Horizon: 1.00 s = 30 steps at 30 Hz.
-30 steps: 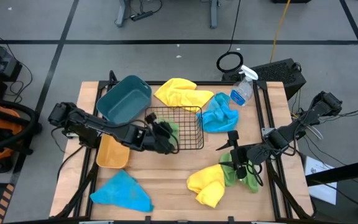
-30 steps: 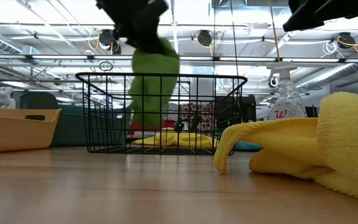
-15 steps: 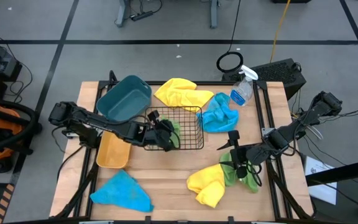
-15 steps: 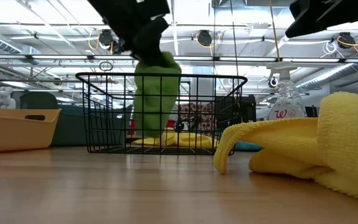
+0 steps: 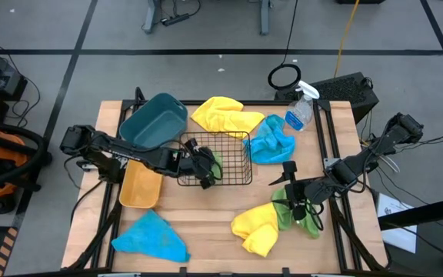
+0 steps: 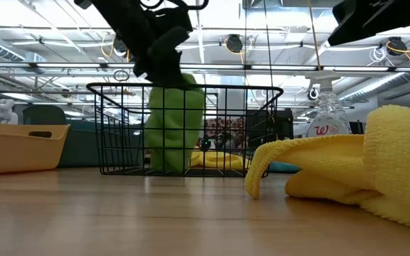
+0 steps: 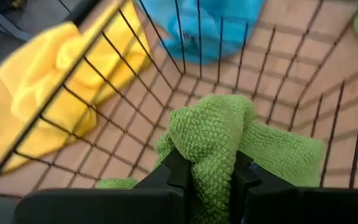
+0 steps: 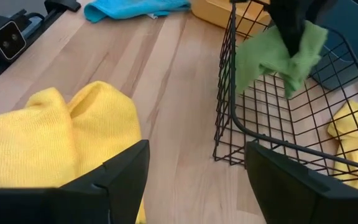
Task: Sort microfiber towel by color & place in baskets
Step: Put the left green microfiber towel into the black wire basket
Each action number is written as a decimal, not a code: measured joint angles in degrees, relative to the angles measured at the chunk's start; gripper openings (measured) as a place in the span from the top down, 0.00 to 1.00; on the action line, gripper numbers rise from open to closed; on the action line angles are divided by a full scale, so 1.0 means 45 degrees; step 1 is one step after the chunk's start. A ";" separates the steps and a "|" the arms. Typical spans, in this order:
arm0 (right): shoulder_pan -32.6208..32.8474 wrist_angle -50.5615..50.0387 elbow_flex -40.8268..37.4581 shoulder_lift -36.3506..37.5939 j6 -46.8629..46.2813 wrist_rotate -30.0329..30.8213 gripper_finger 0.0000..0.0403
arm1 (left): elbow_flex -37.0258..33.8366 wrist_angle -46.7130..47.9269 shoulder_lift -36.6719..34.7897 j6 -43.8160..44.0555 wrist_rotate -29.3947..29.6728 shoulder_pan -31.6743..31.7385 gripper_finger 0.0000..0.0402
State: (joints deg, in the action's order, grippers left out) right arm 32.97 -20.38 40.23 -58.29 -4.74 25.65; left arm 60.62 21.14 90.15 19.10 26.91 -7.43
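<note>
Green towel (image 7: 219, 146) pinched between the narrow fingers of the left end effector (image 5: 203, 165), hanging inside the black wire basket (image 5: 235, 178), lower end at the basket floor. Teal tub (image 5: 154, 121) and yellow-orange bin (image 5: 138, 188) just beside the basket on the tabletop (image 5: 206, 223). Right end effector (image 5: 294, 201) spread wide, holding nothing, above a 2nd green towel (image 5: 308, 225) beside a yellow towel (image 5: 256, 225). Blue towel (image 5: 152, 237) near the front edge.
</note>
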 joint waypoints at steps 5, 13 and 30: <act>0.0000 -0.0319 0.0000 -0.0002 -0.0039 0.0015 0.37 | 0.0000 0.0624 0.0000 0.0346 -0.0285 -0.0208 0.88; 0.0000 -0.0316 0.0000 -0.0001 -0.0030 0.0024 0.37 | -0.0009 0.0566 0.0000 0.0352 -0.0280 -0.0091 0.88; 0.0002 -0.0301 0.0000 0.0002 -0.0002 0.0019 0.37 | -0.0432 0.1328 0.0000 0.1986 -0.0203 0.0325 0.87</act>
State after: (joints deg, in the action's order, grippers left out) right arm 32.98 -21.74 40.23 -58.29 -4.75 25.74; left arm 58.67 27.11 90.15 28.04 25.99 -5.96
